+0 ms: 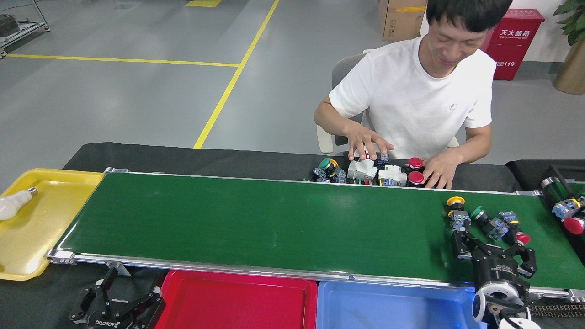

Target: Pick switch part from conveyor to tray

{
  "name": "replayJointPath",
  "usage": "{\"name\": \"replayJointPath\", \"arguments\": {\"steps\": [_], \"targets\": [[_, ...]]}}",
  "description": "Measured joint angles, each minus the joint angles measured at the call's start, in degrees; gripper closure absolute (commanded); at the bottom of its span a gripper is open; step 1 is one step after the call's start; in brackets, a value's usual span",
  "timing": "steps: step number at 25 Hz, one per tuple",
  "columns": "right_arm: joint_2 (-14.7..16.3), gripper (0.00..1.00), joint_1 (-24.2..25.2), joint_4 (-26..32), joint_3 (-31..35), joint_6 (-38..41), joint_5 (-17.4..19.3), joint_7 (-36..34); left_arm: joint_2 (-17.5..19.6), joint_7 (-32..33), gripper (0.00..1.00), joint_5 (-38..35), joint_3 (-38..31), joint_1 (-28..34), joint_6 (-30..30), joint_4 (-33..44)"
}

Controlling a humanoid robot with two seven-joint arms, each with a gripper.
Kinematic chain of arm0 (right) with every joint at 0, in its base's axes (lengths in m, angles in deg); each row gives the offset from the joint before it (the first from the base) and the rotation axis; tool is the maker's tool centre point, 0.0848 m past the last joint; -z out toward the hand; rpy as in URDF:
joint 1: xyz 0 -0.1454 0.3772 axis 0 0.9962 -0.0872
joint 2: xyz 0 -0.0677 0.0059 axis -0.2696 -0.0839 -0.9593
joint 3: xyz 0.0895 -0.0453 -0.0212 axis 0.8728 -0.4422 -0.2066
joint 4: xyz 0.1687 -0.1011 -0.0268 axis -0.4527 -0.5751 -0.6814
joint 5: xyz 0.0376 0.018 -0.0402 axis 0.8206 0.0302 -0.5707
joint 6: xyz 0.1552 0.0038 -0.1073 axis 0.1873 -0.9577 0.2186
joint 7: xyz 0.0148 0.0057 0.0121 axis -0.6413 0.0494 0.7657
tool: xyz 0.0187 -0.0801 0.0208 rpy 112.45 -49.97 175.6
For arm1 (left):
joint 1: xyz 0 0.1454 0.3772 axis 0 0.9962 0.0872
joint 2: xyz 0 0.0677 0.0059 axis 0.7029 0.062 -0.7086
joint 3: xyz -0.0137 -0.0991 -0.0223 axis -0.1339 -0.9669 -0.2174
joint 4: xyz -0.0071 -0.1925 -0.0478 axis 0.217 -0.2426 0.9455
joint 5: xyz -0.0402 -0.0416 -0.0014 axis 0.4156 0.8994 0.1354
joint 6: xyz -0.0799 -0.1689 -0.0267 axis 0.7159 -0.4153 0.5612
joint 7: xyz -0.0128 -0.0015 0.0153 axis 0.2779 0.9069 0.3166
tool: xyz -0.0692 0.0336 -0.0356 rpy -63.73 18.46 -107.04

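Long dark-green conveyor (256, 224) with silver side rails, three push-button switch parts lying on their sides near its right end, yellow-capped (457, 214), green-capped (485, 220), red-capped (514, 228), red tray (237, 304) and blue tray (393, 308) below its near rail

Three switch parts (486, 221) on the conveyor's (256, 224) right end, two trays (315, 304) before it.

Person in white T-shirt (416, 96) seated behind the black tabletop (183, 157). Light bulb (16, 204) lies on its side near the far left edge of the yellow tray's (32, 246) floor. Background — grey floor with yellow line (228, 87), cardboard box (400, 20), red fire-extinguisher cabinet (514, 43), potted plant (571, 50) at far right.
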Motion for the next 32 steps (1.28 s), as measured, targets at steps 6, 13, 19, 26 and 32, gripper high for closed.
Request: {"name": "replayJointPath", "arguments": {"steps": [6, 13, 19, 26, 32], "targets": [[0.01, 0.01, 2.03, 0.91, -0.02, -0.08, 0.18, 0.0, 0.03, 0.0, 0.0, -0.01, 0.0, -0.01, 0.01, -0.38], [0.01, 0.01, -7.34, -10.38, -0.03, -0.34, 0.3, 0.18, 0.18, 0.01, 0.0, -0.02, 0.02, -1.07, 0.01, -1.49], [0.02, 0.17, -10.61, -15.55, -1.23, -0.5, 0.09, -0.08, 0.18, 0.0, 0.0, -0.1, 1.97, -3.55, 0.02, -3.05], [3.23, 0.91, -11.02, -17.69, -4.13, 8.71, 5.17, -0.32, 0.18, 0.0, 0.0, -0.18, 2.31, -3.8, 0.05, -3.68], [4.56, 0.9, -9.27, -9.53, -4.03, 13.42, 8.4, 1.57, 0.18, 0.0, 0.0, -0.2, 2.32, -3.79, 0.06, -3.68]]}}
